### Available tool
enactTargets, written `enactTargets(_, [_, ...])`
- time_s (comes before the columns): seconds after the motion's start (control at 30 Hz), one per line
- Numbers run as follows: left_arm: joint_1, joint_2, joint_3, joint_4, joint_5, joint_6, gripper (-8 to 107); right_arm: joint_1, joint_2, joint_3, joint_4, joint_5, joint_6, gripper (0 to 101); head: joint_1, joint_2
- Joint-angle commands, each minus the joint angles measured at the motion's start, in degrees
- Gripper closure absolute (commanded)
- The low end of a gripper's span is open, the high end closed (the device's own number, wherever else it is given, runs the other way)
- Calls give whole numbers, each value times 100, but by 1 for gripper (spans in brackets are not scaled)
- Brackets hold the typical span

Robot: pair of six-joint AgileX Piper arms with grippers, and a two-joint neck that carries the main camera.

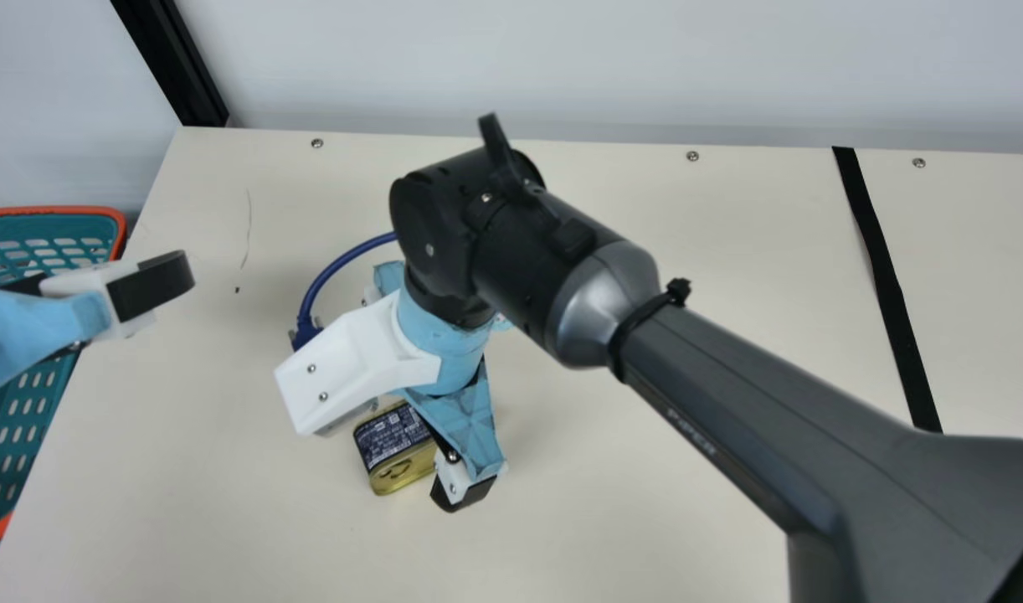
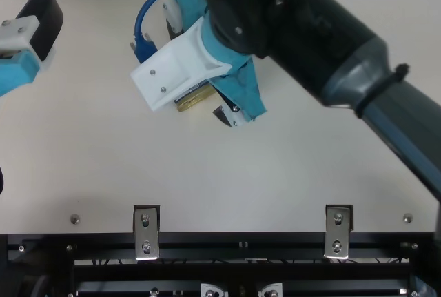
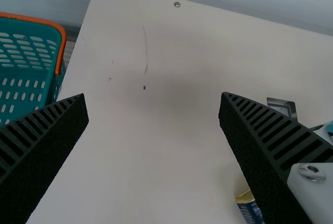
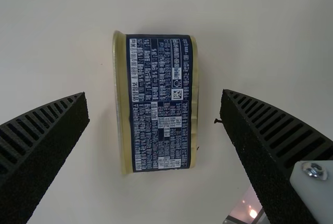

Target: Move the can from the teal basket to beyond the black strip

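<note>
Gold-and-navy can, lower middle, looks about to be grabbed
Right tool spread wide; should be lowered, closed

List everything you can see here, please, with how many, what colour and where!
Can: one, gold with dark blue label, on the table
Basket: one, teal with orange rim, beyond the table's left edge
Black strip: one, on the table's right part
Table: one, cream, beneath the hands
Screws: four, silver, table's far edge, main view
Plates: two, silver, table's near edge
Frame: one, black, below those plates in the top view
Wall: pale, behind
Post: one, black, far left corner
Cable: one, blue, at the right wrist
Right arm: one, black and grey, across the table
Right hand: one, black-fingered, open around the can
Left hand: one, black-fingered, open, near the basket
</note>
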Motion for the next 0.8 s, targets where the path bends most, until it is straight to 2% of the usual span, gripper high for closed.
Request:
enactTargets(0.0, [0,0,0,0,0,0,9,10,57,-28,-155,4,9,0,-17,-10])
enactTargets(0.27, [0,0,0,0,0,0,9,32,265,-128,-358,4,21,0,-17,-10])
enactTargets(0.63, [0,0,0,0,0,0,9,63,338,-122,9,4,125,0,-17,-10])
enactTargets(0.67, [0,0,0,0,0,0,9,62,343,-124,42,4,153,55,-17,-10])
enactTargets(0.7, [0,0,0,0,0,0,9,60,348,-129,80,4,180,101,-17,-10])
enactTargets(0.77, [0,0,0,0,0,0,9,51,358,-147,151,4,235,101,-17,-10])
